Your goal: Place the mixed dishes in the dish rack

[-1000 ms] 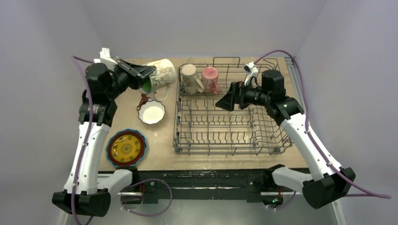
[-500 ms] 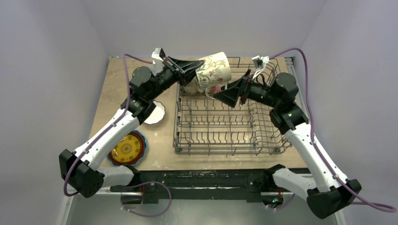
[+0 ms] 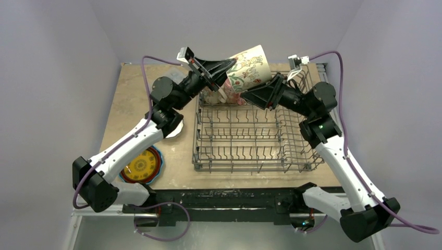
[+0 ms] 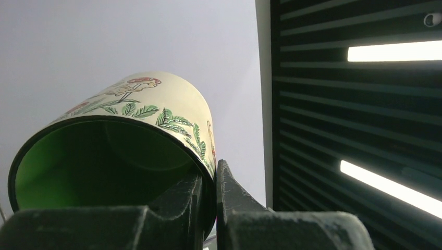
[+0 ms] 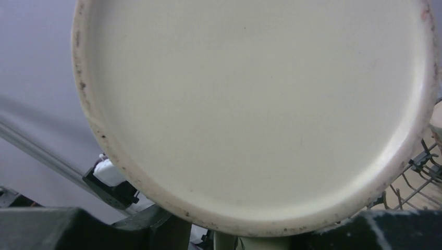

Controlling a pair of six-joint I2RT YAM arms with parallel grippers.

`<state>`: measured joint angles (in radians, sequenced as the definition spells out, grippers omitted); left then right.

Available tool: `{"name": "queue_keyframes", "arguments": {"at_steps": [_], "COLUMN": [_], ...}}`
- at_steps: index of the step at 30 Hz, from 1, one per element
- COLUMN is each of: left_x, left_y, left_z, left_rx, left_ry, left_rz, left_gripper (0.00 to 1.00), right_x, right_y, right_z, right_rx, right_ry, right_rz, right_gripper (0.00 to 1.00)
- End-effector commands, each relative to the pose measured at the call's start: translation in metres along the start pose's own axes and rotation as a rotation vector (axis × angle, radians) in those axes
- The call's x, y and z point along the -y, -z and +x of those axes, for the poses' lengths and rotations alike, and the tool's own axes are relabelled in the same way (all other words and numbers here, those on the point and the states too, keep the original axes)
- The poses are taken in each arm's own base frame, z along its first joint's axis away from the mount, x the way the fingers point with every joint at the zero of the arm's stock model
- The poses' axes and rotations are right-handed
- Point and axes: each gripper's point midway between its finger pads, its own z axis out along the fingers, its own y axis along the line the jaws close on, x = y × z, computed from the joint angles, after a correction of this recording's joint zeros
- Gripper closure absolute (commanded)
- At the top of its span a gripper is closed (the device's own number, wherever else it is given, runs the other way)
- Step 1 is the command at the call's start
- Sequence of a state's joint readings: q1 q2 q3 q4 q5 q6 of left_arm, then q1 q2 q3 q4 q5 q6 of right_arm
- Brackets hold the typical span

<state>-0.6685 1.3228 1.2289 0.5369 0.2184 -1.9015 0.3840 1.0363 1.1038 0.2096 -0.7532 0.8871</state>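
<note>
A cream mug [image 3: 250, 70] with a flower pattern and green inside hangs tilted above the back of the dish rack [image 3: 250, 167]. My left gripper [image 3: 228, 70] is shut on its rim, one finger inside and one outside [image 4: 208, 174]. The mug [image 4: 156, 99] takes up the lower left of the left wrist view. My right gripper [image 3: 249, 95] sits at the mug's base [image 5: 250, 104]. Its fingers [image 5: 156, 224] stand apart under the base's lower edge; I cannot tell whether they grip. A second cream mug [image 3: 211, 96] and a pink mug [image 3: 237, 99] stand in the rack's back row, partly hidden.
A yellow-patterned plate [image 3: 140, 165] lies on the table at the front left. A small white bowl [image 3: 176, 130] shows partly under my left arm. Rack wires [image 5: 417, 177] appear at the right edge of the right wrist view.
My left arm carried the mug from the table's back left up over the rack's back. My right gripper rose to the mug's base and its fingers narrowed.
</note>
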Motion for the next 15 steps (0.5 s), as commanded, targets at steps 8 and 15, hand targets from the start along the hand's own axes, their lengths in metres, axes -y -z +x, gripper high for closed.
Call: {"name": "queue_keyframes", "arguments": {"at_steps": [8, 15], "left_x": [0.091, 0.083], "left_y": [0.017, 0.021], "left_z": [0.034, 0.033], "left_rx": [-0.085, -0.083], "left_ry": [-0.053, -0.056], "left_rz": [0.269, 0.242], "left_gripper": [1.0, 1.0], "right_x": [-0.024, -0.018], "right_y": [0.0, -0.003], "right_z": [-0.03, -0.031], "right_rx": [0.075, 0.074], "right_ry": [0.075, 0.05], "right_rz": [-0.001, 0.018], "right_gripper": [0.46, 0.97]}}
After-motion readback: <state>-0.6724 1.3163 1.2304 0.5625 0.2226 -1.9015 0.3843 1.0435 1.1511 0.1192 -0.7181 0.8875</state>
